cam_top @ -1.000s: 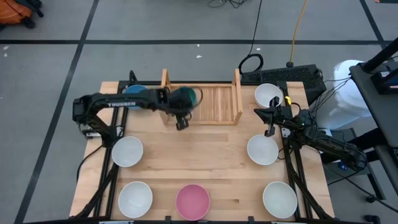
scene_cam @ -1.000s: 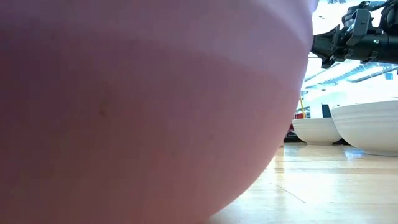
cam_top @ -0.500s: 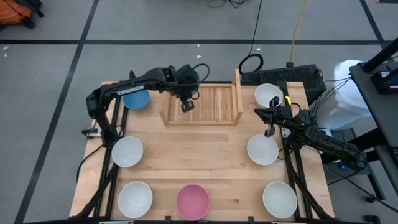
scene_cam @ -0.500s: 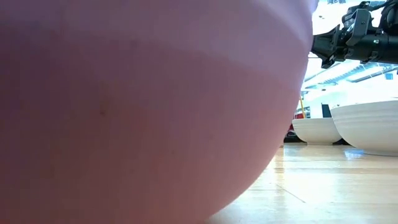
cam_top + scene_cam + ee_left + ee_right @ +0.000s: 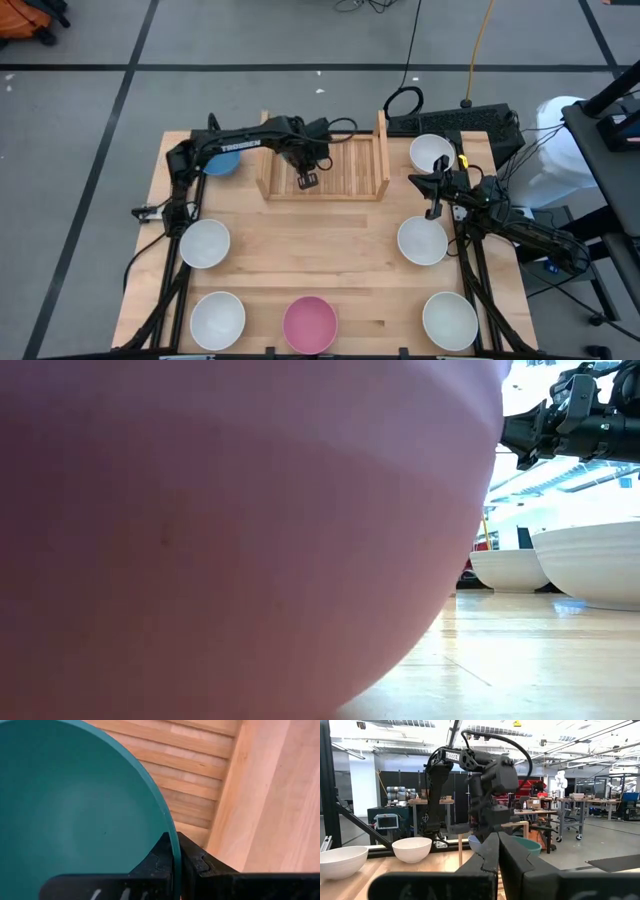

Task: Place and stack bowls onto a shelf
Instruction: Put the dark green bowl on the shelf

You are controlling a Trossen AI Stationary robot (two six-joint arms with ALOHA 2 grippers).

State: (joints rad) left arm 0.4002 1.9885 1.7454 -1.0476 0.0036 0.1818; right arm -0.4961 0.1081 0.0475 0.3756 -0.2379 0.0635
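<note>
Since the earlier frame, the left gripper [image 5: 306, 180] had swung farther over the shelf [image 5: 345, 185], carrying the teal green bowl [image 5: 75, 815] with it — its two dark fingers pinched tight on the smooth thin rim, the bowl hanging above the light-wood slats between the upright side panels. Just beside the shelf's left panel sat the blue bowl [image 5: 218, 160], partly under the arm. White bowls lay scattered round the grained tabletop [image 5: 330, 250], and the glossy pink bowl [image 5: 309, 323] stood at the near edge — filling most of the low view. By the table's right side, the right gripper [image 5: 432, 209] hung with its fingers pressed together, holding nothing.
</note>
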